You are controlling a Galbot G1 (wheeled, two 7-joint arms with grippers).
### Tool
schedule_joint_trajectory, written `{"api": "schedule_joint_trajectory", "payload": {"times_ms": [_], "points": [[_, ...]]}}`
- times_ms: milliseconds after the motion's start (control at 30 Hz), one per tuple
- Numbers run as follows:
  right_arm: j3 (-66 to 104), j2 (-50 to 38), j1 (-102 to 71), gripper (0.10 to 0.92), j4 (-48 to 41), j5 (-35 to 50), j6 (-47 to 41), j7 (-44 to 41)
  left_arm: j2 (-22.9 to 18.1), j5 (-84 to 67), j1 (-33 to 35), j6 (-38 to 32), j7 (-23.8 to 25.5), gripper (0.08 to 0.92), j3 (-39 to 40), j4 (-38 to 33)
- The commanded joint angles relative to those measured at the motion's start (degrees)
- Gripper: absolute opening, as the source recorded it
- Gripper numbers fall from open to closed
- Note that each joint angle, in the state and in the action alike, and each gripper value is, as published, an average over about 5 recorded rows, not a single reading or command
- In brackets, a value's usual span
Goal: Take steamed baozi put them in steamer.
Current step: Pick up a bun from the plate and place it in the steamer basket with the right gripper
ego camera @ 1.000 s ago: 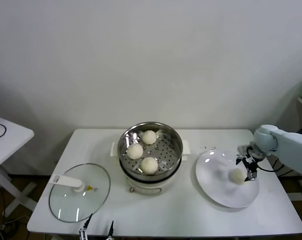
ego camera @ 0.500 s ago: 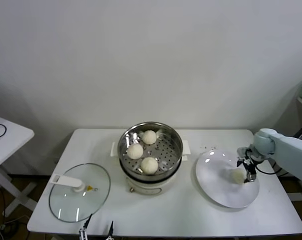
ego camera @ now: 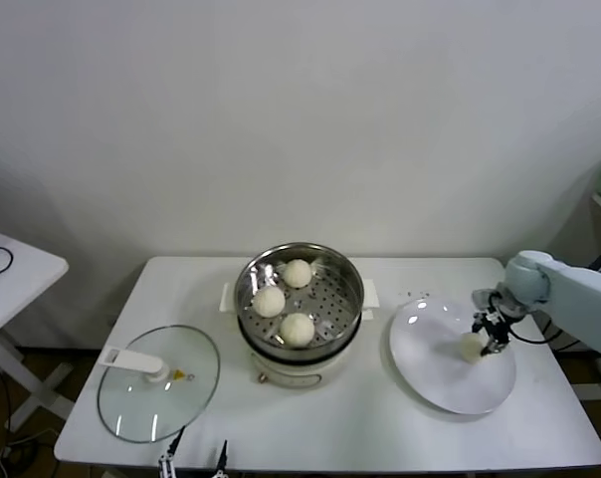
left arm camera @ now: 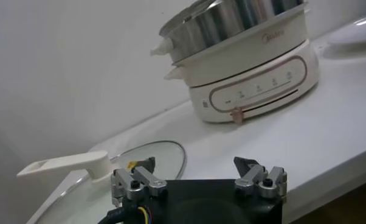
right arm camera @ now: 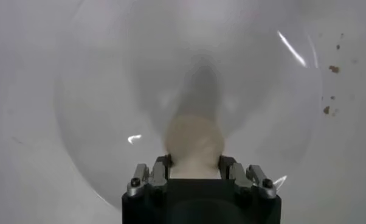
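The steamer (ego camera: 352,289) stands at the table's middle, a shiny pot on a cream base, with three steamed baozi inside (ego camera: 297,273) (ego camera: 269,301) (ego camera: 298,329). A fourth baozi (ego camera: 472,346) (right arm camera: 193,141) rests on the white plate (ego camera: 440,383) at the right. My right gripper (ego camera: 488,336) (right arm camera: 194,163) is down on the plate, shut on this baozi, its fingers pressed against both sides. My left gripper (left arm camera: 198,172) hangs low at the table's front edge, open and holding nothing. The steamer's base (left arm camera: 256,79) shows in the left wrist view.
A round glass lid (ego camera: 157,381) (left arm camera: 119,167) with a white handle lies on the table at the front left. A small white side table (ego camera: 12,274) stands beyond the table's left edge. Dark specks (right arm camera: 330,109) dot the tabletop near the plate.
My right gripper has closed from wide open onto the baozi on the plate. The baozi has shifted slightly. The left arm has not moved.
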Motion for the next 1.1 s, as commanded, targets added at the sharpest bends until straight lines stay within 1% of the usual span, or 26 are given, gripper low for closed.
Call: {"api": "schedule_joint_trajectory", "payload": {"times_ms": [33,200,333,600,733,833,1100], "points": [[-17.1,1.1,23.0,0.543,7.9,11.4,-0.3,-1.7,-2.8,0.1,0.1,0.1,0.0,0.823,0.2,-0.1],[-27.0,4.7,37.6,0.546,11.6,22.4,-1.7,-3.7,-2.7,0.0,0.1,0.2,0.1,0.823,0.4,-0.4],[-30.7,8.9,46.1,0.549,14.1,29.6,-3.3,-4.5,-2.5,-0.3,0.0,0.3,0.2,0.823,0.5,-0.4],[-28.3,15.6,51.3,0.551,19.3,39.7,-7.4,-4.1,-2.4,-0.3,0.0,0.3,0.3,0.823,0.9,-0.4],[-24.1,17.9,47.9,0.554,20.4,40.9,-9.7,-2.5,-2.3,-0.4,-0.1,0.1,0.3,0.823,0.7,-0.4],[-20.4,19.8,43.0,0.559,20.0,40.3,-11.3,-0.9,-2.2,-0.4,-0.1,0.0,0.3,0.823,0.6,-0.4],[-15.7,24.2,32.1,0.571,16.4,34.0,-13.0,2.4,-2.3,-0.4,0.1,-0.1,0.3,0.823,0.4,-0.6]]}}
